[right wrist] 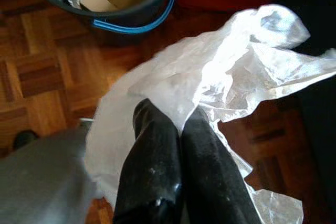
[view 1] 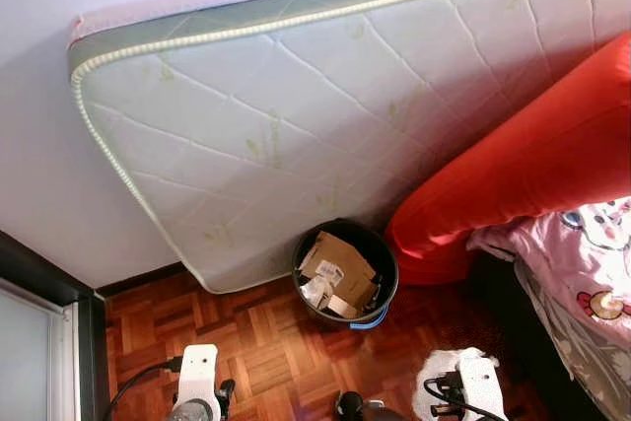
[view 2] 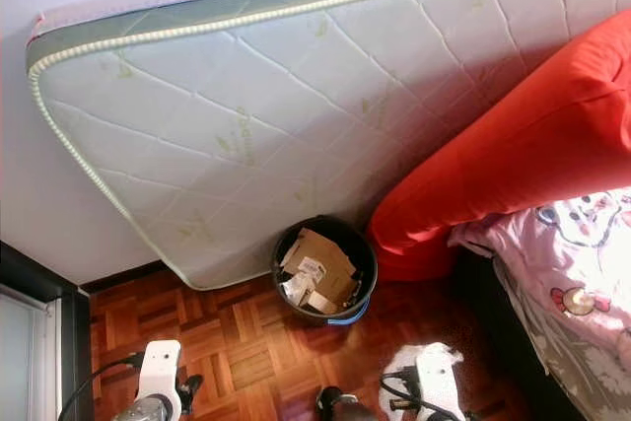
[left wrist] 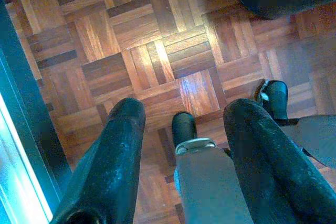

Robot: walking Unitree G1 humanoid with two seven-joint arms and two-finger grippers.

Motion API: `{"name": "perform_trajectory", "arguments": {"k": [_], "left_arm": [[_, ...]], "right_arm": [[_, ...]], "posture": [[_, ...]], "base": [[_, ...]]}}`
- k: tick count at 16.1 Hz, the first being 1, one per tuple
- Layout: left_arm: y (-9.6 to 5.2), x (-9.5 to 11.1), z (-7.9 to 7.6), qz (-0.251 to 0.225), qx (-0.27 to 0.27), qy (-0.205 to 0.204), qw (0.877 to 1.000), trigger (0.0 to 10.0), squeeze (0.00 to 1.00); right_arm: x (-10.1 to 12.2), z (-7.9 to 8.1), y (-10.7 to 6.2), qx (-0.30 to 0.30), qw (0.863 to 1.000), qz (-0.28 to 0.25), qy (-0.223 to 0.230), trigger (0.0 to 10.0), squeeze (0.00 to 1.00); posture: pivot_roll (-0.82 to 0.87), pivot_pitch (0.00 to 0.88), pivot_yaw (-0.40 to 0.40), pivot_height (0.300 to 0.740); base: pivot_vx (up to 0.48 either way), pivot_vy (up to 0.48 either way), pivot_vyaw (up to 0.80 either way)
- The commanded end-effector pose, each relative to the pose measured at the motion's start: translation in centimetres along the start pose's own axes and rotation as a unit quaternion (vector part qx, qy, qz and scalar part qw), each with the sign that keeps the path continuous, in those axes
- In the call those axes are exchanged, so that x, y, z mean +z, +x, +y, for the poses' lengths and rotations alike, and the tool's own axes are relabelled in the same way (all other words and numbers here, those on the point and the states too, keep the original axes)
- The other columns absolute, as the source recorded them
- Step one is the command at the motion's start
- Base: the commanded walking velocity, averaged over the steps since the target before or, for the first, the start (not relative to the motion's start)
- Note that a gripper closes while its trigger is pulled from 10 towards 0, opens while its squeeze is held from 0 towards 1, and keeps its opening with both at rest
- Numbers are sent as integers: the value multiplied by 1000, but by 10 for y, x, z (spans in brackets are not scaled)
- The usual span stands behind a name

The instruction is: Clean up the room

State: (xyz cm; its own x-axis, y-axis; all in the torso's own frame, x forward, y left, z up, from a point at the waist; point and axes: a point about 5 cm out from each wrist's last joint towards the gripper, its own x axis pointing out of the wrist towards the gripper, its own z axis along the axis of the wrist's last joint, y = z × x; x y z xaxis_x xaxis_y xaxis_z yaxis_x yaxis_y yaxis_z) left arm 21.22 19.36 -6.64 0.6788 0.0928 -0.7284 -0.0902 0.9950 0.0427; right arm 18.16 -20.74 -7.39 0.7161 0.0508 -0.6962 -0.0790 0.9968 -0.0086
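Before me a quilted white mattress (view 1: pixel 296 125) leans tilted against the pale wall (view 1: pixel 59 194). The floor (view 1: pixel 266 342) under me is reddish-brown parquet, glossy where light strikes it. To my right sits a red cushion (view 1: pixel 532 165) beside pink patterned bedding (view 1: pixel 582 263). A dark door frame (view 1: pixel 39 283) stands at my left.

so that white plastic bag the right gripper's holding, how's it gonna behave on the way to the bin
The white plastic bag looks thin and crumpled, so probably floppy and very light. Pinched in the right gripper, its loose folds billow out, so it may snag on the bin rim. The bin already holds cardboard, so it might spring back up.
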Motion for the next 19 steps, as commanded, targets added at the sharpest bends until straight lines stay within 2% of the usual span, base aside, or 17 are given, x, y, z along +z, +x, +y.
{"name": "perform_trajectory", "arguments": {"k": [1,6,8,10,12,19], "left_arm": [[-3,-15,1,26,7,2,1000,10000,0],[-3,-15,-1,24,7,1,1000,10000,0],[-3,-14,-1,20,8,1,1000,10000,0],[-2,-10,0,12,10,1,1000,10000,0],[-2,-8,0,8,10,0,1000,10000,0],[-2,-5,1,-3,15,-4,1000,10000,0]], "right_arm": [[-7,-1,-4,6,1000,10,-16,10000,0],[-7,-1,-4,11,1000,-4,-8,10000,0],[-4,0,-5,8,999,-26,22,10000,0],[0,1,-6,11,995,-64,79,10000,0],[1,1,-6,12,992,-79,99,10000,0],[7,2,-7,35,988,-112,104,10000,0]], "posture": [[-19,206,-33,740],[-16,203,-32,740],[-19,205,-29,740],[-20,209,-28,740],[-17,212,-29,740],[-24,225,-32,740]], "base": [[0,0,0],[0,0,0],[0,0,0],[0,0,0],[0,0,0],[0,0,0]]}}
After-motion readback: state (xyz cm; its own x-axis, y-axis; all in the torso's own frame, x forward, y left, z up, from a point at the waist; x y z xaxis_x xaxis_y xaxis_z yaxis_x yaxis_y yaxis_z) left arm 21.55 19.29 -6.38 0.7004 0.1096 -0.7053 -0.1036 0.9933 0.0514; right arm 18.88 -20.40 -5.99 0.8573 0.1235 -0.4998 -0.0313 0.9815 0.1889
